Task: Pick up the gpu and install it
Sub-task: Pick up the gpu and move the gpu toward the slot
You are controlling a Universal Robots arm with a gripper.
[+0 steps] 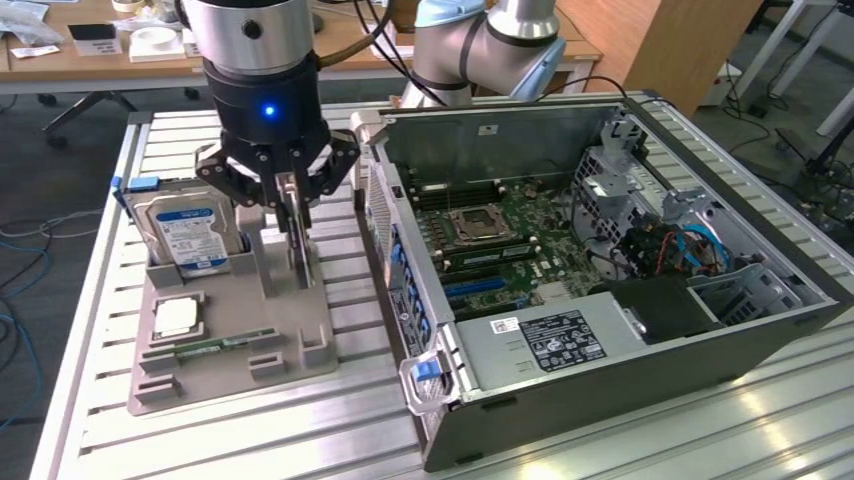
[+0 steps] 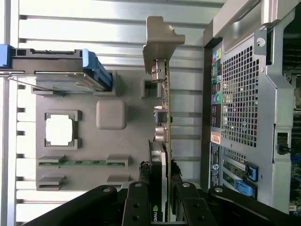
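The gpu [image 1: 304, 255] hangs on edge in my gripper above the grey holder tray [image 1: 267, 360], a thin card just beside the open computer case [image 1: 747, 330]. My gripper [image 1: 294, 200] reaches down from above and its two fingers press on the card's top edge from both sides. In the wrist view the gpu [image 2: 165, 108] runs away from the gripper [image 2: 161, 172], its silver end bracket [image 2: 160, 40] at the far end. One black finger [image 2: 146, 170] lies against the card, and its lower edge is clear of the tray.
On the tray stand a blue-labelled hard drive [image 1: 187, 235], a processor chip [image 1: 176, 318] and a green memory stick [image 1: 214, 347]. The case lies open with its motherboard [image 1: 487, 235] facing up. The case's rear panel [image 2: 244, 103] is close beside the card.
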